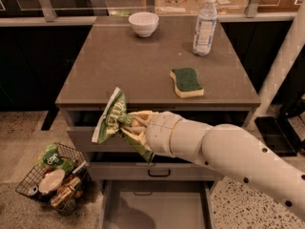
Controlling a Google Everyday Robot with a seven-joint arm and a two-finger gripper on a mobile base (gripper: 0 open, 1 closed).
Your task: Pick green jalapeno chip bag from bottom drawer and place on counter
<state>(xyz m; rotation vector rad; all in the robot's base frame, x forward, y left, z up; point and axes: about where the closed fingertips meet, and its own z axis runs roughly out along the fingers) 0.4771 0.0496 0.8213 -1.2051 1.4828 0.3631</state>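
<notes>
A smooth cream-white arm [238,151] with small dark dots ends in the gripper [126,124], yellowish fingers [138,130], before a drawer front [83,138].

The white arm [228,156] reaches leftward from the lower right. Its gripper [129,123], left of centre, is clamped on the green jalapeno chip bag [110,117].
</notes>
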